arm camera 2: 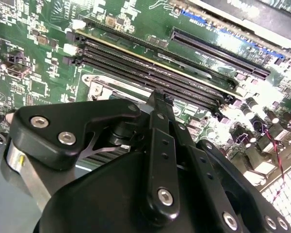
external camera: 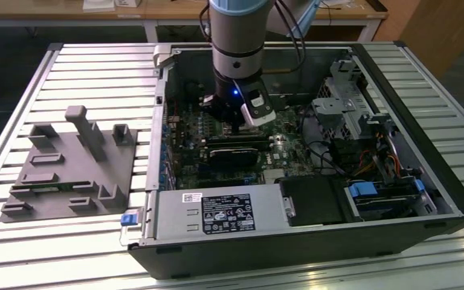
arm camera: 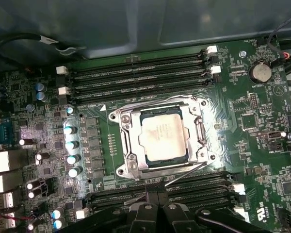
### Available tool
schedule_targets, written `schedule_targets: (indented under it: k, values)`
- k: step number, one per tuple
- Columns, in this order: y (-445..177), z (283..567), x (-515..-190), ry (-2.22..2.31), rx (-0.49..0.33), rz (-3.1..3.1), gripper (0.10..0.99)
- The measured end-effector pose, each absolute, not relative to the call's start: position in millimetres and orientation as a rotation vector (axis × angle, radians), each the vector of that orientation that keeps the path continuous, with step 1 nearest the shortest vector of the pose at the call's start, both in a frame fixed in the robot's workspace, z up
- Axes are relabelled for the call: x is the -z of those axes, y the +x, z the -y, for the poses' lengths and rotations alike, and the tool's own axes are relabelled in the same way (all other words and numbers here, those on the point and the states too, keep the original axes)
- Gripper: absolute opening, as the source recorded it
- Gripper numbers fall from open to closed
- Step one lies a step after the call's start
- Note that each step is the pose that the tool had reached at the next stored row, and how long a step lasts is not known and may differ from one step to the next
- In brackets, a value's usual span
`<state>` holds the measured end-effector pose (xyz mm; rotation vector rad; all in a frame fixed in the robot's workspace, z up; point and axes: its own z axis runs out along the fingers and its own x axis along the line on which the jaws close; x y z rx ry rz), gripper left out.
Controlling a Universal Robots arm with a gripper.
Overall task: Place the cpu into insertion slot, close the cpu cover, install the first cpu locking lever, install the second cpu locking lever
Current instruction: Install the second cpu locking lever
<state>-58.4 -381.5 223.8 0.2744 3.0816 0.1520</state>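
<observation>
I see the cpu (arm camera: 162,139) seated in the insertion slot (arm camera: 127,162), cpu cover (arm camera: 200,132) down over it; gripper (arm camera: 156,206) hovers over the circuit board (arm camera: 242,111), fingers clenched together, holding nothing.

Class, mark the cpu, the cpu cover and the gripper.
cpu (arm camera: 162,140), first wrist view, middle of its silvery face.
cpu cover (arm camera: 131,145), first wrist view, one side bar.
gripper (arm camera: 156,198), first wrist view, fingertips.
</observation>
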Motion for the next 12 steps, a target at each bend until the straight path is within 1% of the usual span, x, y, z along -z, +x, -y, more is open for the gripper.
schedule_targets:
  k: [12]
  values:
    - [-66.2, 385.4, -215.1, 0.276, -0.233, -3.081, 0.106]
